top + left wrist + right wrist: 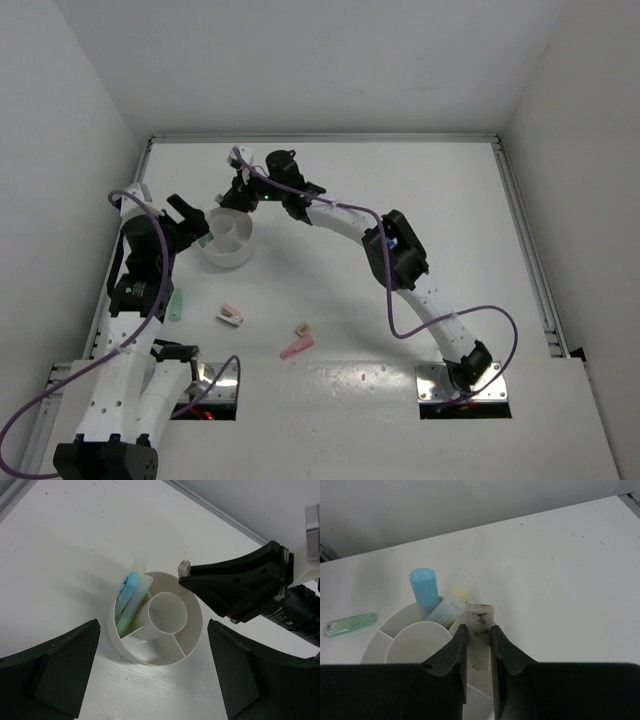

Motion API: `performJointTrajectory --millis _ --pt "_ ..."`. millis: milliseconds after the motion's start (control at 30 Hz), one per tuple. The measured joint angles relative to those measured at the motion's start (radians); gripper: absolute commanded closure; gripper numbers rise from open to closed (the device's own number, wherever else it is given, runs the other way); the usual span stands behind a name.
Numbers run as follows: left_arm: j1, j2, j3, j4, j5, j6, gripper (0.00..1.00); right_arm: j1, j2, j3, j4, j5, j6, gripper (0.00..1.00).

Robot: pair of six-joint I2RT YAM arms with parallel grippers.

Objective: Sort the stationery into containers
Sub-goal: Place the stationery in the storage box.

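Nearest, between the fingers of the right gripper, we note a flat rectangular white block, matt and flecked with dark smudges. Directly under those jaws sits the white bowl: round, smooth plastic, with a central tube and thin dividers forming outer compartments. In the compartment just past the fingertips stand a light-blue capped stick and a yellow-tipped stick, both leaning out over the rim. Farther off to the side of the jaws a translucent green stick lies flat on the matt white table, well apart from the bowl. The block hangs at the bowl's rim; whether it touches we cannot tell. The wall stands well beyond the jaws. The right jaws are clamped on the block's flat faces. The left gripper hovers over the bowl, jaws spread wide, one finger on each side of it, holding and touching nothing.
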Motion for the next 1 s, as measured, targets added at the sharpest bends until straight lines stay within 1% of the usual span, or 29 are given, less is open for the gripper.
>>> performJointTrajectory --millis 100,133,200,233,367,467,533,600,667,733,833,867,900,1000 --pt "0.000 0.000 0.000 0.000 0.000 0.000 0.06 0.000 0.002 -0.002 -0.003 0.000 0.000 0.78" --pt "0.000 0.000 0.000 0.000 0.000 0.000 0.06 0.000 0.003 -0.002 -0.003 0.000 0.000 0.72" --pt "0.000 0.000 0.000 0.000 0.000 0.000 0.06 0.000 0.007 -0.002 -0.005 0.000 0.000 0.64" --pt "0.000 0.000 0.000 0.000 0.000 0.000 0.06 0.000 0.010 -0.002 -0.006 0.000 0.000 0.54" --pt "0.000 0.000 0.000 0.000 0.000 0.000 0.06 0.000 0.016 -0.003 -0.018 0.003 -0.001 0.46" --pt "0.000 0.000 0.000 0.000 0.000 0.000 0.06 0.000 0.016 -0.003 -0.019 0.003 -0.001 0.46" --pt "0.000 0.000 0.000 0.000 0.000 0.000 0.06 -0.001 0.016 -0.003 -0.020 0.003 -0.001 0.51" --pt "0.000 0.000 0.000 0.000 0.000 0.000 0.06 -0.001 0.016 -0.003 -0.019 0.003 -0.009 0.71" --pt "0.000 0.000 0.000 0.000 0.000 0.000 0.06 -0.002 0.015 0.001 -0.024 0.005 -0.020 1.00" --pt "0.000 0.000 0.000 0.000 0.000 0.000 0.06 -0.006 0.009 0.006 -0.047 0.030 -0.043 1.00" --pt "0.000 0.000 0.000 0.000 0.000 0.000 0.06 -0.010 -0.037 0.006 -0.136 0.103 -0.111 1.00" --pt "0.000 0.000 0.000 0.000 0.000 0.000 0.06 -0.013 -0.064 0.007 -0.188 0.121 -0.148 0.96" --pt "0.000 0.000 0.000 0.000 0.001 0.000 0.06 -0.015 -0.094 0.007 -0.247 0.134 -0.180 0.70" --pt "0.002 0.000 0.000 0.000 0.007 0.000 0.06 -0.019 -0.232 -0.020 -0.472 0.164 -0.316 0.43"
